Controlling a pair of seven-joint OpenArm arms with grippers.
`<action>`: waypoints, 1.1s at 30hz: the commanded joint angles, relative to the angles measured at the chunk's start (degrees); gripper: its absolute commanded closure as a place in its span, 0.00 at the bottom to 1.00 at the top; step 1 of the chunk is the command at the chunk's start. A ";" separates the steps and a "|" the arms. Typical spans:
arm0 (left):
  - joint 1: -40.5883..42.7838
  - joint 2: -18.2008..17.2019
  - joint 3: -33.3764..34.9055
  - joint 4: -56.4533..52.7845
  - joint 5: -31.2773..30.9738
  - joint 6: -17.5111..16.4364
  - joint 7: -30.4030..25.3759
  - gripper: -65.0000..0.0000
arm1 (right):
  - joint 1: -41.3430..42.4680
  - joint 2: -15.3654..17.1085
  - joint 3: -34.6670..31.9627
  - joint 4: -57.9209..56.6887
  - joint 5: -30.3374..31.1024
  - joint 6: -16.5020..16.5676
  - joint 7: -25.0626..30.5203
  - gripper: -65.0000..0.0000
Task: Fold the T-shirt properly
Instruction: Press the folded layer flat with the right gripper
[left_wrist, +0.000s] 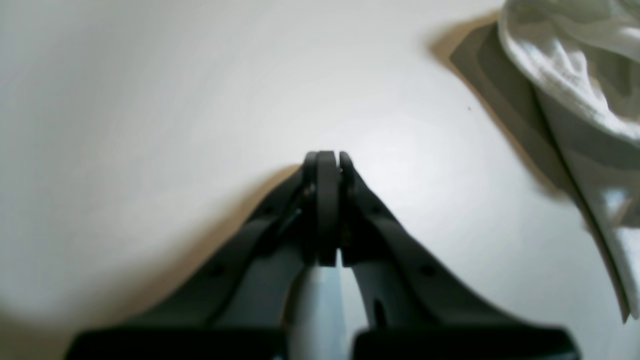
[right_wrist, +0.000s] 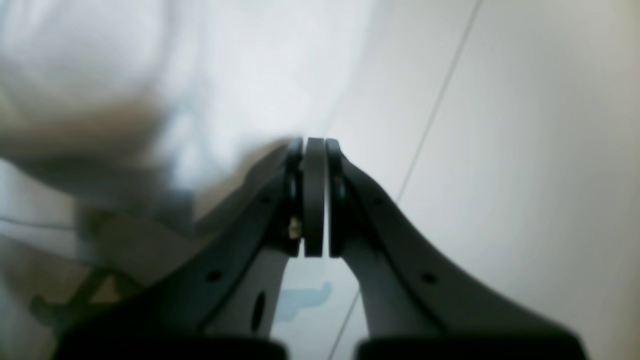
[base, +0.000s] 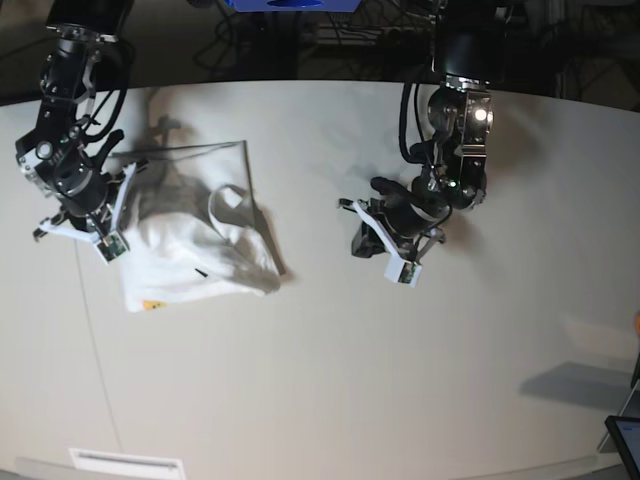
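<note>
Plainly crumpled on the white table (base: 330, 340), toward the base view's left: the T-shirt (base: 195, 245). Beside its left edge, jaws together on nothing visible: the right gripper (right_wrist: 314, 145). Well apart over bare tabletop, likewise closed and empty: the left gripper (left_wrist: 327, 157).

Pale matte table (base: 330, 380), thin seam line, dark cluttered backdrop behind

The white T-shirt (base: 195, 240) lies crumpled on the table's left side.
</note>
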 joint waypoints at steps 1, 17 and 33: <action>-0.27 -0.16 -0.13 0.69 0.00 -0.10 -0.36 1.00 | 0.85 0.58 -0.25 0.92 0.03 -0.49 1.13 1.00; 0.09 -0.16 -0.13 0.51 0.00 -0.10 -0.45 1.00 | -2.23 0.93 -3.95 1.80 0.03 -0.49 1.92 1.00; 0.88 -0.25 -0.13 0.69 0.00 -0.10 -0.53 1.00 | 3.40 -1.00 -5.26 1.71 -10.87 -0.49 3.85 1.00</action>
